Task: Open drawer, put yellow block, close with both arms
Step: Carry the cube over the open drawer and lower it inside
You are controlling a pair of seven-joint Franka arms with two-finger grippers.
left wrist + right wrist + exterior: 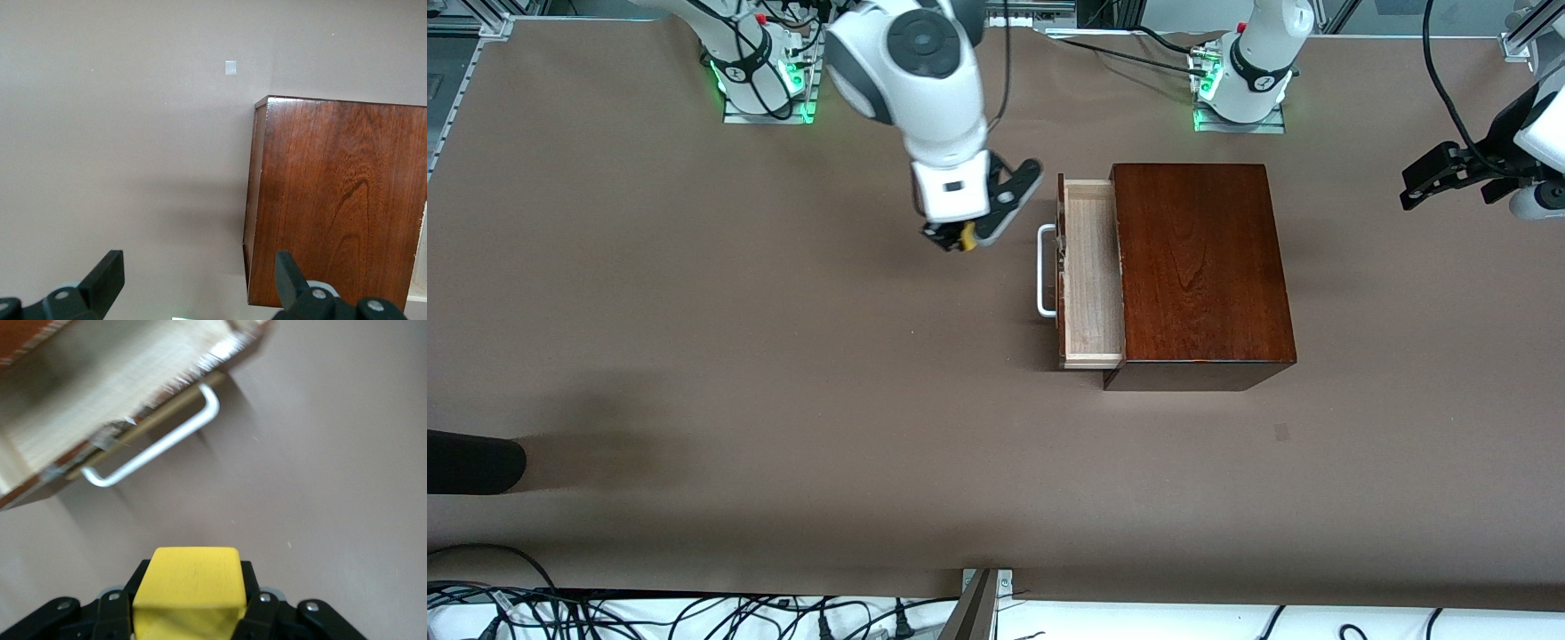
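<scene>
The drawer (1091, 276) is pulled out of the dark mahogany box (1199, 267), its pale wood tray empty and its white handle (1044, 271) facing the right arm's end of the table. My right gripper (958, 238) is shut on the yellow block (967, 236) and holds it above the bare table beside the handle. In the right wrist view the block (190, 590) sits between the fingers, with the handle (160, 443) and tray (113, 393) ahead. My left gripper (1449, 178) is open, up in the air off the box's closed end; the box shows in its view (333, 200).
A brown mat (783, 400) covers the table. A dark rounded object (471, 462) juts in at the table's edge near the front camera, toward the right arm's end. A small grey mark (1281, 432) lies on the mat nearer the camera than the box.
</scene>
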